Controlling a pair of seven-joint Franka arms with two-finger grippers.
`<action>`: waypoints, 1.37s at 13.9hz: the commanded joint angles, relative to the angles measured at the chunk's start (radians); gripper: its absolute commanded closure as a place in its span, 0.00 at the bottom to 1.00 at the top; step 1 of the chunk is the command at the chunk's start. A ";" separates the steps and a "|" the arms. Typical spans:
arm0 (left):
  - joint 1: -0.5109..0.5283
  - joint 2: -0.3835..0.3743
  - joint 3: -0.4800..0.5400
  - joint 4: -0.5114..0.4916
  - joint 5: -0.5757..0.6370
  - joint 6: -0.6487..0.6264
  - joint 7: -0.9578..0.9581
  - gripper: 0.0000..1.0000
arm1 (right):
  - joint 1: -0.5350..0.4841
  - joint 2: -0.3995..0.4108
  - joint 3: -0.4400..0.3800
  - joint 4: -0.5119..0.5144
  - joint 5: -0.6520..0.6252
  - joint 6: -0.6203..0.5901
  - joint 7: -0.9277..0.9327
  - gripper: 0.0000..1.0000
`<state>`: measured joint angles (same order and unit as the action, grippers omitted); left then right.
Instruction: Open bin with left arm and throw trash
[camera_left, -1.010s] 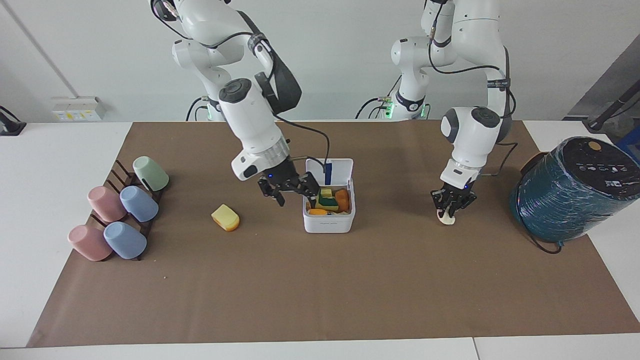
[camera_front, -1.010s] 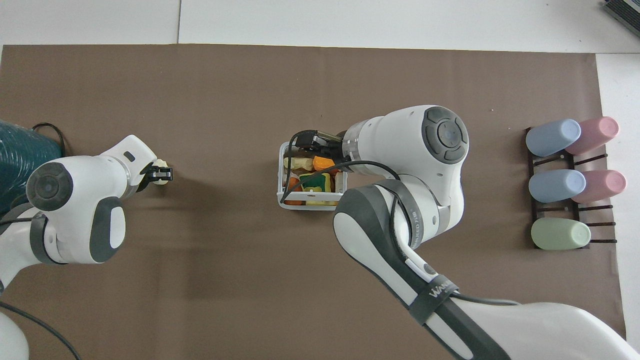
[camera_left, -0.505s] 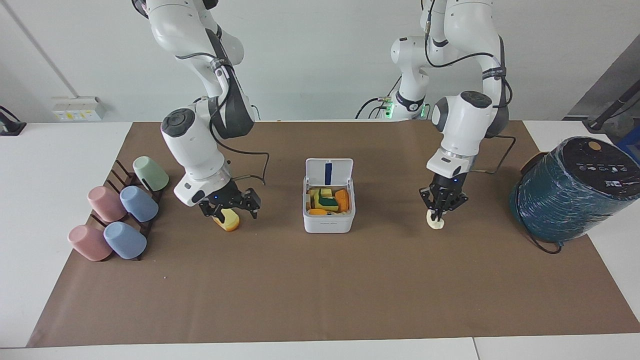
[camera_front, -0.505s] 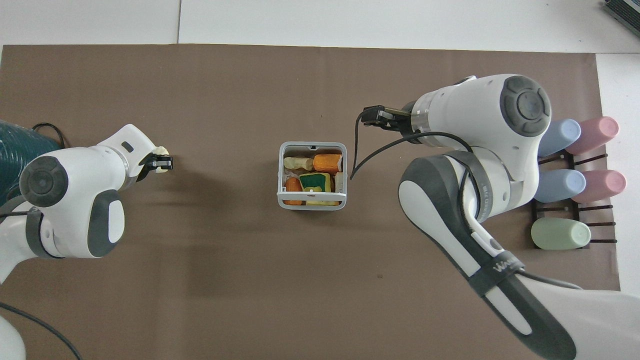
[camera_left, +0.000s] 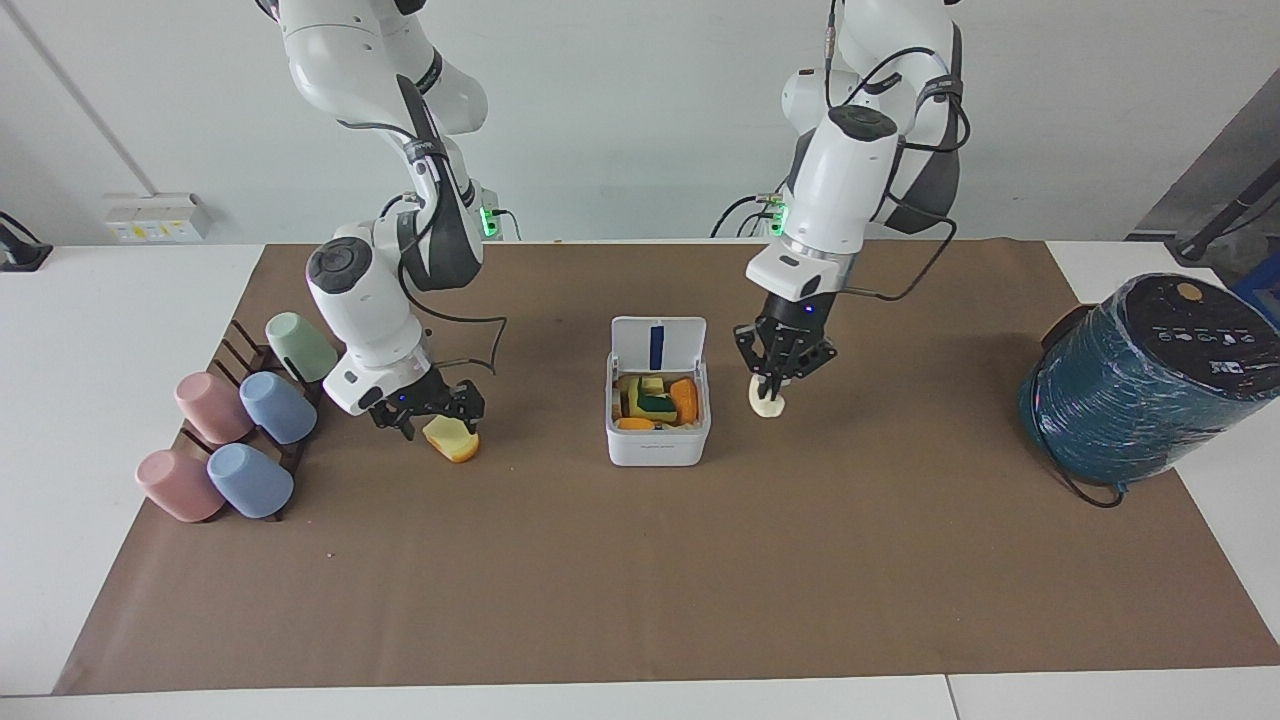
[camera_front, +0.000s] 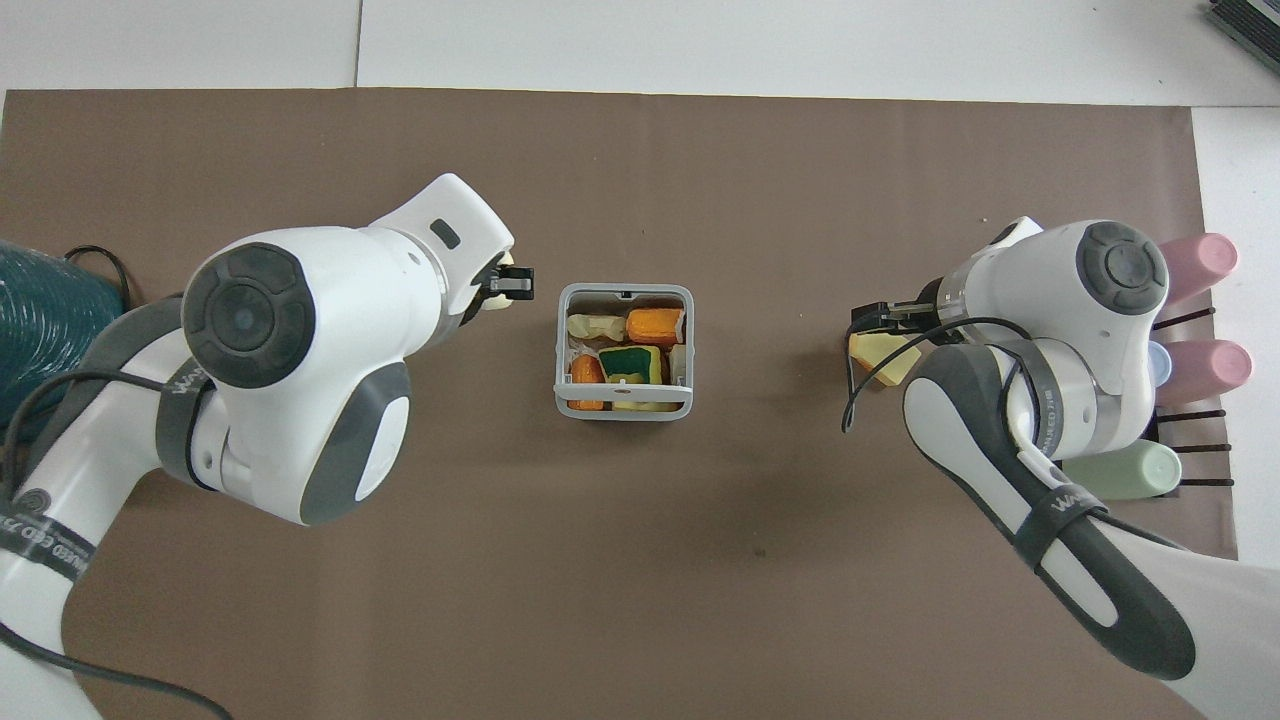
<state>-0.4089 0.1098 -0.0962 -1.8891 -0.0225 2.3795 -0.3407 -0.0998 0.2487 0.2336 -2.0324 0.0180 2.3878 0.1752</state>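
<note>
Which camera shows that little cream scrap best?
The facing view: the cream scrap hangs whole below the left tool, beside the bin. In the overhead view the arm hides nearly all of it; only a sliver shows.

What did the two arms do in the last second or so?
The left tool lifted the cream scrap off the mat and carried it beside the open bin. The right tool left the bin and dropped to the yellow wedge. Bin and cups stayed put.
</note>
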 joint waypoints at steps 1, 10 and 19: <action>-0.077 0.018 0.015 0.016 -0.034 -0.010 -0.017 1.00 | -0.012 -0.009 0.012 -0.060 -0.019 0.077 0.150 0.00; -0.146 0.013 0.015 0.018 -0.062 -0.008 -0.026 0.13 | -0.037 0.001 0.012 -0.104 -0.053 0.100 0.158 0.51; 0.057 -0.171 0.026 -0.007 -0.010 -0.337 0.081 0.00 | -0.026 -0.003 0.015 0.025 -0.053 -0.063 0.168 1.00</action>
<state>-0.4142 -0.0005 -0.0653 -1.8754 -0.0510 2.1244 -0.3160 -0.1197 0.2578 0.2391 -2.0839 -0.0053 2.4320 0.3078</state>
